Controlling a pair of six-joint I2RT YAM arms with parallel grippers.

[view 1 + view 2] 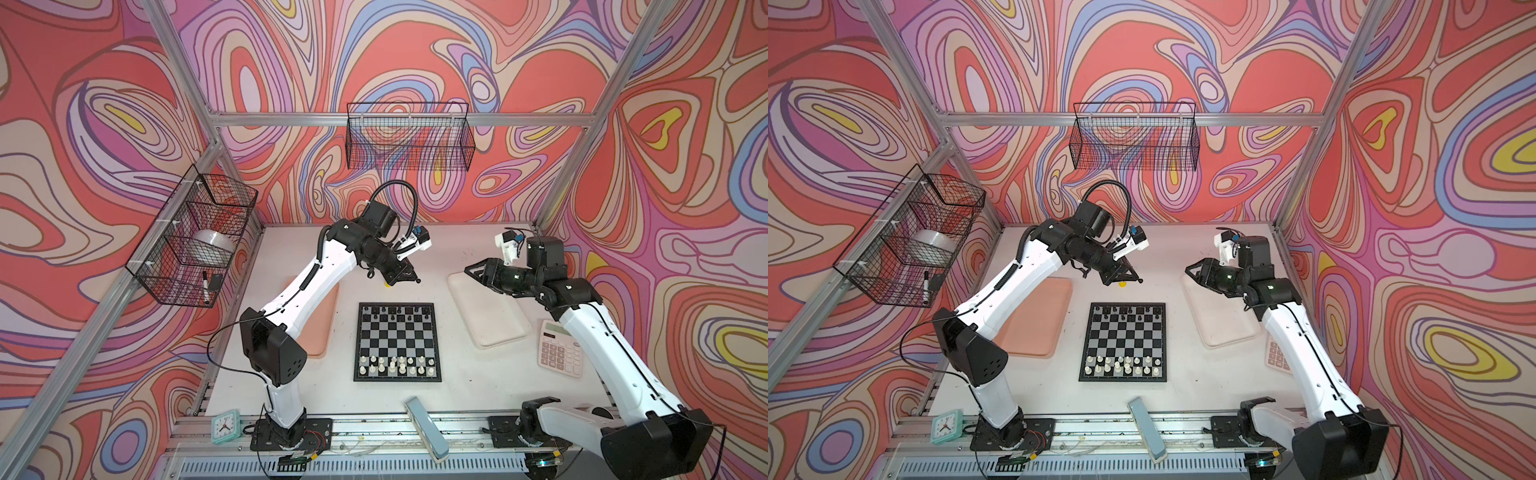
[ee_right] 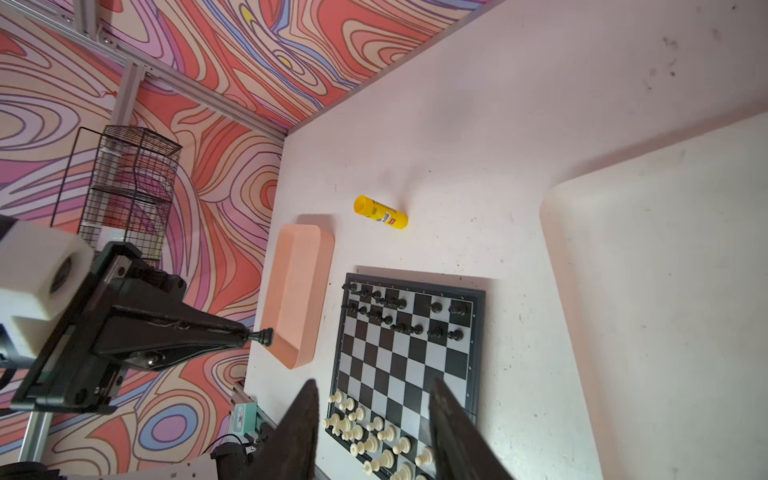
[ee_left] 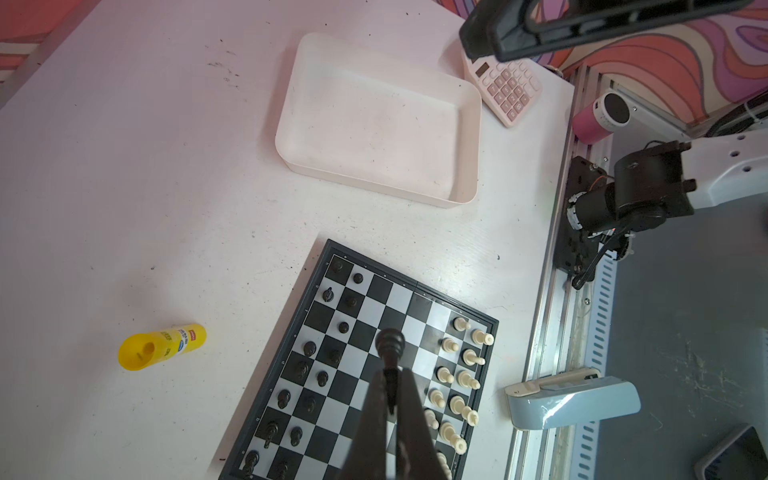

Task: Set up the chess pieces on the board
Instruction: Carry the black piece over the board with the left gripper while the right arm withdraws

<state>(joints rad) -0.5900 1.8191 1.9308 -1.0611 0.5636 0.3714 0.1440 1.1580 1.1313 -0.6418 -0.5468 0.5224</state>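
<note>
1. While the left gripper hangs high above the table just past the board's far edge, its jaws are pinched right down on a single black chessman. One end of it pokes out beyond the tips. I can't tell which piece it is from my feeds.
2. Right gripper is off to the side of the board, up over the white tray. Its jaws are roughly half apart with nothing between them.
3. The board has cream-white chessmen on its two near rows and black chessmen on its two far rows. I don't spot any pieces in the white tray or the pink tray on the board's other side. A yellow glue stick lies beyond the board's far edge, which isn't our problem.
4. My read is that we're mid-carry with what looks like the final black piece, so the job is nearly done. I think there's one free square in the black back row, third from the board's corner on the white-tray side.
5. Next I'd swing over that square, get the piece upright with its base down, and lower it slowly between its neighbours. Then I'd open the jaws only a crack. Those rows are packed tight, so one sloppy descent could knock pieces over.
</note>
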